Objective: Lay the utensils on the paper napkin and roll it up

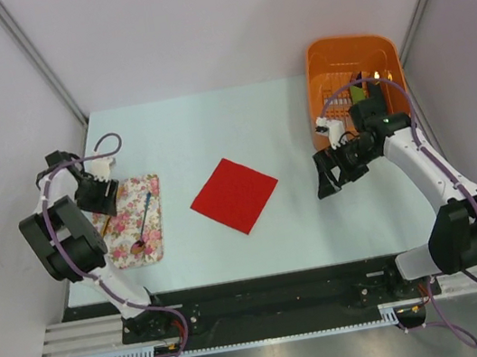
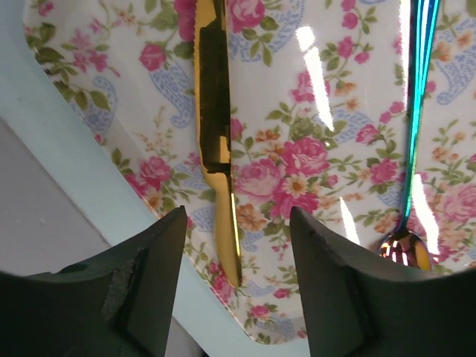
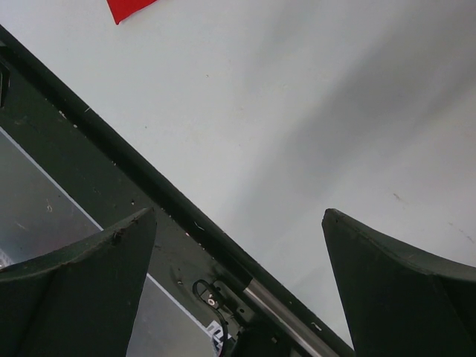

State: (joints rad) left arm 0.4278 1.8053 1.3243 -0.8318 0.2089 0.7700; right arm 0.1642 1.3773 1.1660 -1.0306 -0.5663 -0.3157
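my left gripper (image 2: 238,223) is hovering open over a gold knife (image 2: 212,111), its far end cut off. my right gripper (image 3: 238,223) is gaping wide, empty.

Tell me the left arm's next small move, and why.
Probably lower the left end effector and close it on the gold knife. It is open and frames the knife's tip in the wrist view. The knife lies on the floral tray beside the spoon, and the red napkin at mid-table holds nothing yet.
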